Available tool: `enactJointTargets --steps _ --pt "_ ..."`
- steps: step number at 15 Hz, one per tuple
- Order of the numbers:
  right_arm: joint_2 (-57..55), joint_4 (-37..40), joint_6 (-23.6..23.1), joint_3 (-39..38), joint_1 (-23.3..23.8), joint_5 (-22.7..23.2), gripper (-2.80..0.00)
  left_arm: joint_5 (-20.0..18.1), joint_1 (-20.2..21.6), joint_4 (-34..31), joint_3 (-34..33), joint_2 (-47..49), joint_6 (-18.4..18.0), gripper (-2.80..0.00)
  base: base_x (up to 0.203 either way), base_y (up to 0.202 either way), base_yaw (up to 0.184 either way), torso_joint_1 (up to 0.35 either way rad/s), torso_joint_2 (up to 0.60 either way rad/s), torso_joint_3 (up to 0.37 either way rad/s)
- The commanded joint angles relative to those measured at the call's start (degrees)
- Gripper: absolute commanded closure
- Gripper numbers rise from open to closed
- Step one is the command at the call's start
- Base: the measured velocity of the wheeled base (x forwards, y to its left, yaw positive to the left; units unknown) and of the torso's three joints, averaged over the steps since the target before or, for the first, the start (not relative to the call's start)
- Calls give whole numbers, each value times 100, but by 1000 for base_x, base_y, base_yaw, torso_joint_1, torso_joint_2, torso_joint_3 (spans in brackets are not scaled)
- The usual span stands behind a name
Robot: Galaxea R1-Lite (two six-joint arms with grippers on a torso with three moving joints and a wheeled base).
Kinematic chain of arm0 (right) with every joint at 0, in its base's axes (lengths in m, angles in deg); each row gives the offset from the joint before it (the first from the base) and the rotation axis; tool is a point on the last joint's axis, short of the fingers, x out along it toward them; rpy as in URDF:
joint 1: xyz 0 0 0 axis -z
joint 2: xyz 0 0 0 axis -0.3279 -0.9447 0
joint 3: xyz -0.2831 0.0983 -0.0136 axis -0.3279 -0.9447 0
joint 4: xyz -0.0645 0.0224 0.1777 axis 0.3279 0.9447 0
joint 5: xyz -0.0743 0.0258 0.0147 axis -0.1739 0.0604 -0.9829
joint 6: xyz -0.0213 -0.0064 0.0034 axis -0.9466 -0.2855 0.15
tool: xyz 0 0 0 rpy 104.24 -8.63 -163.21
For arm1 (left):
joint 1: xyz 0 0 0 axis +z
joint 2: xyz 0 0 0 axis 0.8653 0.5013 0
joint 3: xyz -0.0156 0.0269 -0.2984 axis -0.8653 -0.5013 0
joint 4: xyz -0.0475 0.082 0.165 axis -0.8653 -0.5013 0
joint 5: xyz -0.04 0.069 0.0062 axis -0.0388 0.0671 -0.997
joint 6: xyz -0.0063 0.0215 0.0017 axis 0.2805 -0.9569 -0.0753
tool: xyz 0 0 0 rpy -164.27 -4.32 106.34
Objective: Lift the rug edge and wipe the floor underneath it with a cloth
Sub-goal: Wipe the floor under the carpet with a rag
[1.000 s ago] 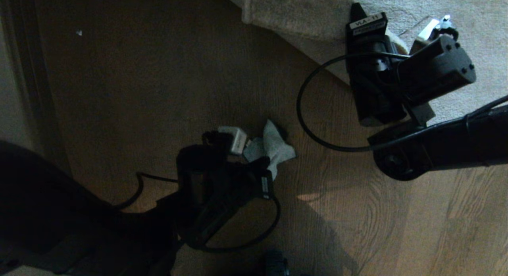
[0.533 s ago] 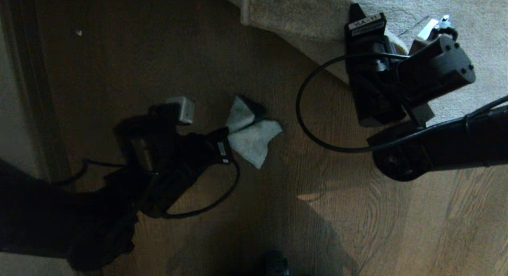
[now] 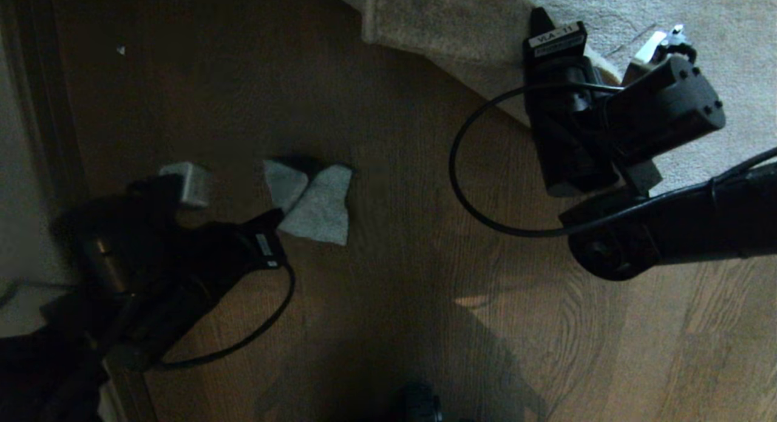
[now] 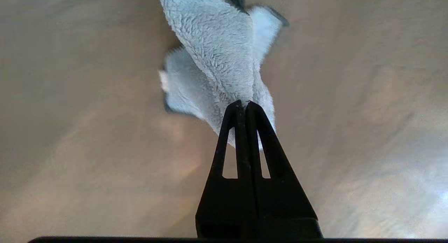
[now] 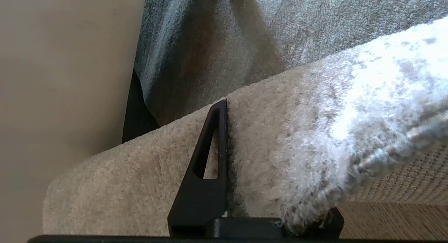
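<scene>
The left gripper [image 4: 242, 104] has its jaws pinched tight on a fold of the small pale grey-green terry cloth [image 3: 315, 202], which spreads just past their tips on the brown wood-grain plank floor [image 3: 425, 270]. The right gripper [image 5: 227, 106] has its jaws clamped on the raised edge of the light grey-beige plush rug [image 5: 287, 131], its woven backing beside them.
</scene>
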Motion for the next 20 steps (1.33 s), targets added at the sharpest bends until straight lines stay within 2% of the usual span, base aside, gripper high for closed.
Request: enactJointTargets --steps 1,4,7,14,17,20 --pt "4 -278 25 -15 -8 -6 0 11 168 39 -509 -472 10 0 0 0 0 0 0 0" --pt "4 -278 25 -24 -26 -15 0 4 125 36 -1133 -692 12 0 0 0 0 0 0 0" --pt "4 -278 25 -33 -23 -15 0 -123 -70 33 -1265 -651 12 0 0 0 0 0 0 0" --pt "4 -278 16 -59 -17 -23 0 -288 -1539 31 -1107 108 4 0 0 0 0 0 0 0" --pt "-13 -278 16 -51 -16 -23 0 -331 -2206 -34 -629 625 3 0 0 0 0 0 0 0" --pt "-30 -278 7 -59 -8 -32 0 -485 -2621 -266 -51 1134 3 0 0 0 0 0 0 0"
